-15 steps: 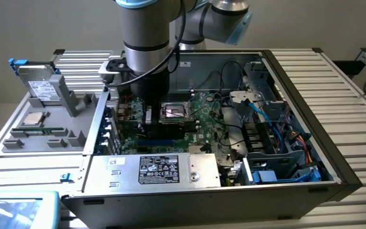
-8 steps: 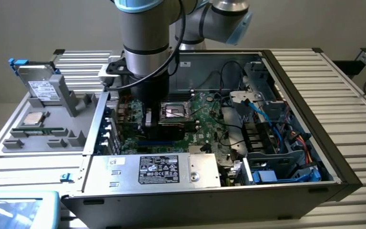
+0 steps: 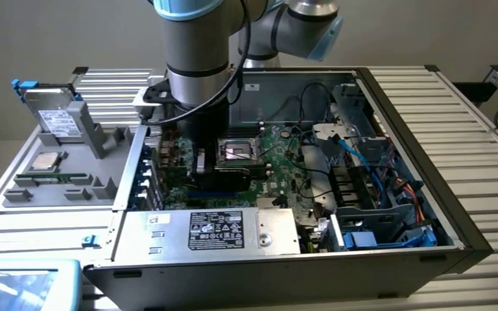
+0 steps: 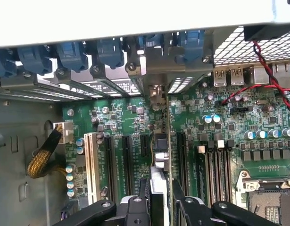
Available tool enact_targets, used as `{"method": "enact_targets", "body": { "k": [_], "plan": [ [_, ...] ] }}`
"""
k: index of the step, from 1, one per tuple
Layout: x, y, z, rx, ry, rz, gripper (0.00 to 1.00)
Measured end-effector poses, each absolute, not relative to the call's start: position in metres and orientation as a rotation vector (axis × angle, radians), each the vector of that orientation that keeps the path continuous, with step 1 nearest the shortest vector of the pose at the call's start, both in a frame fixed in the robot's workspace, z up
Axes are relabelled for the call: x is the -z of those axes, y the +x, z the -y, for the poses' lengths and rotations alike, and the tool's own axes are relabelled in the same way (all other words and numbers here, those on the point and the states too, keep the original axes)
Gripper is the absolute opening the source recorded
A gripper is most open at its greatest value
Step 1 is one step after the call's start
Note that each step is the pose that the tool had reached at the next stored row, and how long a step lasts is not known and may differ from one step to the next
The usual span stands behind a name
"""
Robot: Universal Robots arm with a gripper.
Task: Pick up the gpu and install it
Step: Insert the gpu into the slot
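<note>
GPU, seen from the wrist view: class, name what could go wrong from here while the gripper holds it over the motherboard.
1. The gpu, clamped in the gripper, stands edge-on among the black slots. Whether it lines up with one cannot be judged, so pressing down may strain the card or the motherboard.
2. Its end bracket sits close to the blue latches on the rear frame and might catch there.

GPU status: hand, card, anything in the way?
Hand shut on gpu. Card upright, edge-on over the motherboard slots; seating unclear. Braided cable lies apart from it.
</note>
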State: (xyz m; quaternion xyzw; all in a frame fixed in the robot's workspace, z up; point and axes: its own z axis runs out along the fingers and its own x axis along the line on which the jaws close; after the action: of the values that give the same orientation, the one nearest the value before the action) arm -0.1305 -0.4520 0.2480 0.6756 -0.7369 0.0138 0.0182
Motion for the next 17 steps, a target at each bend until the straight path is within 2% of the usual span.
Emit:
{"method": "enact_targets", "body": {
  "k": [7, 17],
  "plan": [
    [-0.2478, -0.1304, 0.455, -0.024, 2.106, 2.297, 0.29],
    [-0.2483, -0.1302, 0.4568, -0.024, 2.106, 2.297, 0.29]
  ]
}}
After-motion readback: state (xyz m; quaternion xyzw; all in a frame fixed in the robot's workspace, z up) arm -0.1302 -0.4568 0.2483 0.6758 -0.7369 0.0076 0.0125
